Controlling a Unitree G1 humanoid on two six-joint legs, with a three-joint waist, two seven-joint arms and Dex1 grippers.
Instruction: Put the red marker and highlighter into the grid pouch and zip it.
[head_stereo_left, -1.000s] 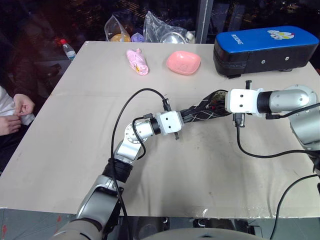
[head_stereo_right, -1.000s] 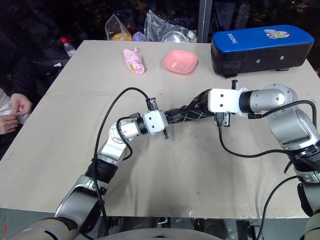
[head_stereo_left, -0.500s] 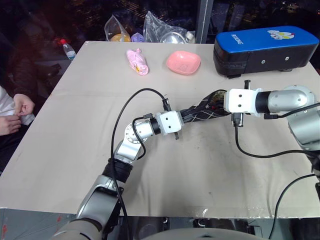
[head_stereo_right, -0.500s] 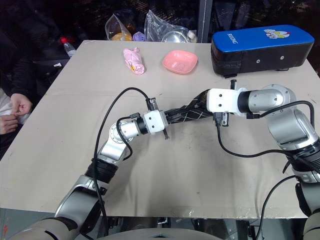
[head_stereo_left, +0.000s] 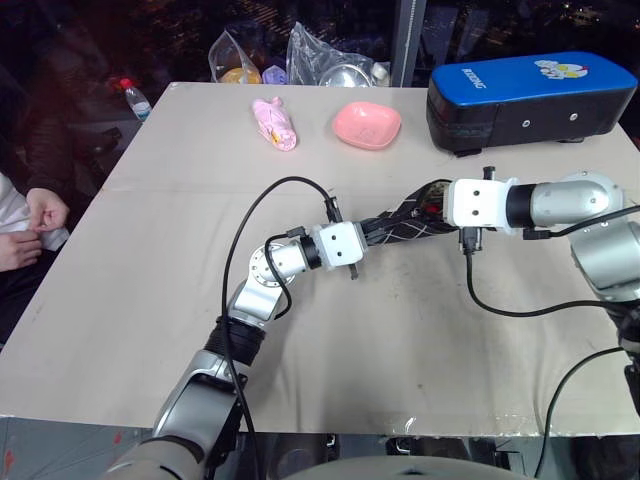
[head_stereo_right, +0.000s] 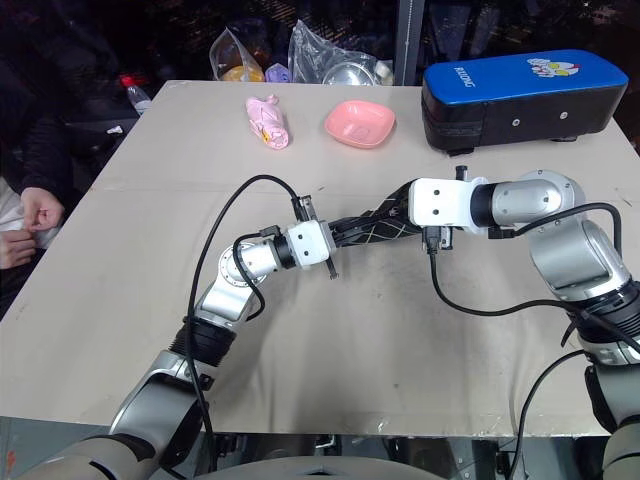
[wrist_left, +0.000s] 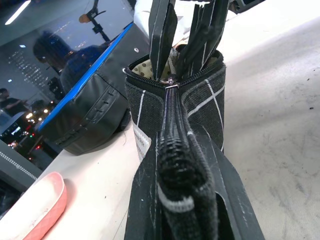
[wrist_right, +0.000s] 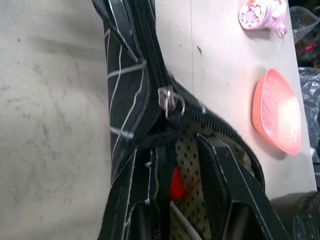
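Above the middle of the table (head_stereo_left: 150, 300) we see the grid pouch (head_stereo_left: 400, 222) stretched between both grippers: the left gripper (head_stereo_left: 372, 236) pinches its zipped end, while the right gripper (wrist_right: 187, 220), fingers parted, reaches into the open end, where something red (wrist_right: 176, 183) shows.

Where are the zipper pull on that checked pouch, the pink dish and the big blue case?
zipper pull (wrist_right: 170, 102): right wrist view, on its metal ring.
pink dish (head_stereo_left: 366, 125): left eye view, on its inner hollow.
big blue case (head_stereo_left: 530, 79): left eye view, on its blue top.
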